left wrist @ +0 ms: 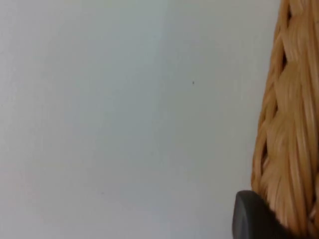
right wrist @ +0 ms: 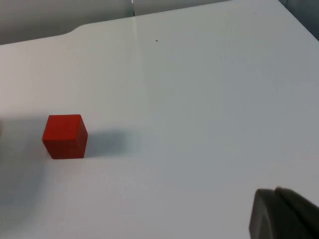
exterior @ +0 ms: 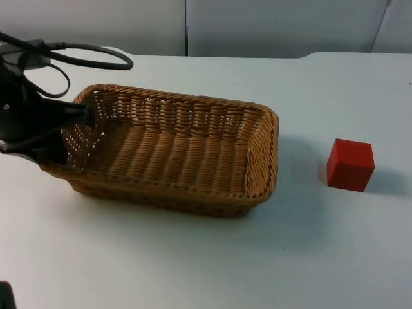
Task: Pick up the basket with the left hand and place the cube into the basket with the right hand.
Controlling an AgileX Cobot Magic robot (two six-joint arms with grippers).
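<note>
Left gripper at the left end wall of the wicker basket, fingers closed over that rim; in the left wrist view a dark fingertip presses against the weave. Basket on the white counter. Red cube sits on the counter well right of the basket, untouched. Right gripper waits off to the side; its finger state: cannot tell.

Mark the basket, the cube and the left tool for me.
basket (exterior: 180,151): top view, on the woven floor inside.
cube (exterior: 351,164): top view, on its red front face, apart from the basket.
left tool (exterior: 80,125): top view, at the basket's left end wall, where its fingers straddle the rim.
</note>
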